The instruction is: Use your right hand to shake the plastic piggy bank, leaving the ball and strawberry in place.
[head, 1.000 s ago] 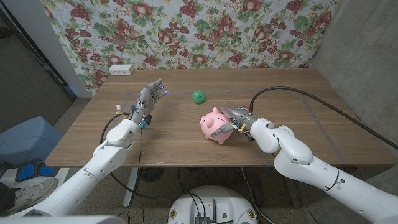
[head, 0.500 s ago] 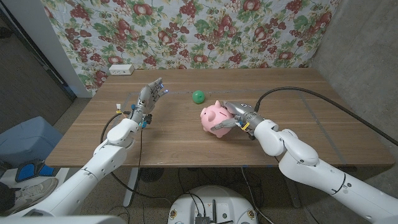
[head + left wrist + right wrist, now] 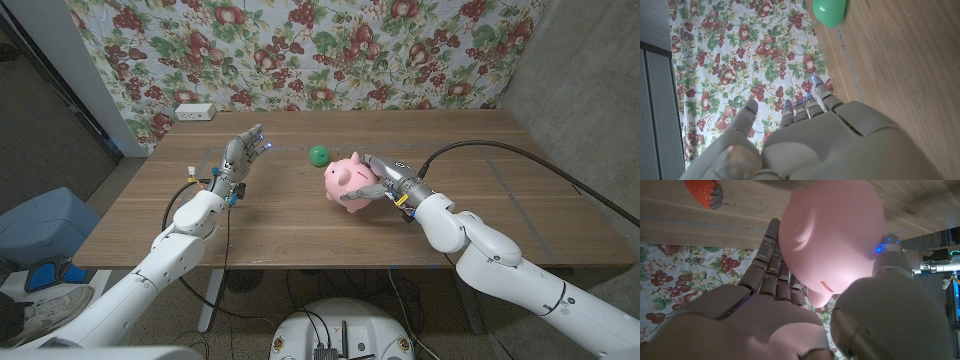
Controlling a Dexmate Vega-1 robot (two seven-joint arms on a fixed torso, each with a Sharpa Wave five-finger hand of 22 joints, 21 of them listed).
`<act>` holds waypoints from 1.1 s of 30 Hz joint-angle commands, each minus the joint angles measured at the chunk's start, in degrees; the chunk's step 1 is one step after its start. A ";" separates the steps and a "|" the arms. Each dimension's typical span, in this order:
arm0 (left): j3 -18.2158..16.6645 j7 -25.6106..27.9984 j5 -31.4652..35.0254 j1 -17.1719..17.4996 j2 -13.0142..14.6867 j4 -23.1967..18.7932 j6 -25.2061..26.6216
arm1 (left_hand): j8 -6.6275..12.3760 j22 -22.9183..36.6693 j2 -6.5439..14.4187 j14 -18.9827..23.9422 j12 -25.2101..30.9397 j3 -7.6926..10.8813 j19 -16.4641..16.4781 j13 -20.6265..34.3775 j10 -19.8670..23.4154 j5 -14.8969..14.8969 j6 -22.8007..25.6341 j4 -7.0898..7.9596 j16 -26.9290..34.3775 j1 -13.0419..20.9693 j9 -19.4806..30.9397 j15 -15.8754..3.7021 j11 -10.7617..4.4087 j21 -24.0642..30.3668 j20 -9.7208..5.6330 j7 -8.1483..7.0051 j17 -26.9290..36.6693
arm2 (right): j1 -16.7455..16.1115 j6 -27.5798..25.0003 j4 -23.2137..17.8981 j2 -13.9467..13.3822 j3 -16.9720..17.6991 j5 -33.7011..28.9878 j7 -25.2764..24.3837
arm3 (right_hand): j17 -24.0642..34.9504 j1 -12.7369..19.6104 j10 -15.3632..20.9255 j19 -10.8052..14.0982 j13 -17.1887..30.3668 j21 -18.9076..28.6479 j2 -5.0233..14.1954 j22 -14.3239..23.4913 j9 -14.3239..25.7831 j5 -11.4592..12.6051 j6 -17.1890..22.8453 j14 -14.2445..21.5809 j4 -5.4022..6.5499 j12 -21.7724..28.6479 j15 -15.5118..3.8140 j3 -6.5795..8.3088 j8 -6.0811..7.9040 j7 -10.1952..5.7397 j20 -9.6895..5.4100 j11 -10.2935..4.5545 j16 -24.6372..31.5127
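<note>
On my far left I see the left hand [image 3: 242, 154] raised above the tabletop [image 3: 270, 220], well to the left of the piggy bank, with its fingers apart and reaching up and nothing in them. My left wrist camera looks along the palm of that hand [image 3: 805, 145]; its fingertips [image 3: 817, 82] stand spread against the fruit-print cloth [image 3: 740, 55], and no object lies between them.

Next comes the green ball [image 3: 318, 154], resting on the wood just left of the piggy bank and slightly farther from me, apart from it. The same ball [image 3: 830, 11] shows in the left wrist camera, sitting on the bare wood beyond the fingers.

The pink plastic piggy bank [image 3: 346, 180] sits near the middle of the tabletop area, tilted and looking lifted off the wood. My right hand [image 3: 385, 183] grips it from the right, fingers wrapped around its body. In the right wrist camera the piggy bank [image 3: 832, 230] is clamped between the fingers [image 3: 772, 265] on one side and the thumb on the other, so the right hand [image 3: 775, 320] holds it firmly.

The strawberry [image 3: 704, 192] lies on the wood, well apart from the piggy bank.
</note>
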 commanded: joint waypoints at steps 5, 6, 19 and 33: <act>-0.17 0.74 0.34 0.71 -0.11 -0.90 -0.21 | 0.21 0.27 1.97 0.66 0.12 0.13 0.67 0.24 0.18 0.34 -0.03 -0.42 0.01 -0.33 0.26 0.23 -0.11 -0.42 0.18 0.12 0.12 | -2.45 3.52 1.00 -0.13 3.63 6.06 -7.06 | 37.12 9.51 35.15 -0.72 11.47 0.85 9.61 -0.05 7.58 9.61 41.24 25.74 -0.22 9.31 -20.36 12.11 4.26 -6.93 -0.43 -15.67 6.74; -0.16 0.78 0.37 0.72 -0.14 -0.92 -0.24 | 0.21 0.27 1.97 0.69 0.13 0.13 0.65 0.24 0.19 0.34 -0.03 -0.43 0.02 -0.33 0.26 0.27 -0.11 -0.48 0.21 0.11 0.12 | -2.65 3.74 1.08 -0.11 3.90 6.45 -7.52 | 37.22 9.48 35.26 -0.71 11.55 0.90 9.60 -0.06 7.66 9.69 41.21 25.70 -0.21 9.39 -20.29 12.16 4.29 -6.90 -0.44 -15.69 6.74; -0.08 1.42 0.78 0.79 -0.19 -1.35 0.02 | 0.31 0.28 1.96 0.80 0.12 0.15 0.84 0.24 0.15 0.33 0.27 -0.54 0.00 -0.31 0.26 0.35 -0.13 -0.83 0.34 -0.10 0.12 | -4.88 7.08 2.17 -0.06 7.06 10.57 -12.77 | 38.27 8.99 35.14 -0.95 12.13 1.57 9.32 -0.25 8.01 10.90 41.30 25.64 -0.12 9.48 -20.44 12.90 4.42 -6.89 -0.39 -15.79 6.92; -0.08 2.31 1.19 1.11 -0.39 -1.85 0.14 | 0.31 0.29 1.93 0.96 0.12 0.16 1.00 0.24 0.13 0.32 0.36 -0.64 0.00 -0.31 0.26 0.51 -0.05 -1.17 0.34 -0.14 0.12 | -6.08 11.18 3.51 0.08 9.71 14.69 -15.59 | 38.79 8.52 35.05 -1.24 12.85 2.37 8.98 -0.48 8.17 12.21 41.27 25.70 -0.12 9.65 -20.33 13.79 4.34 -6.73 -0.36 -15.56 7.26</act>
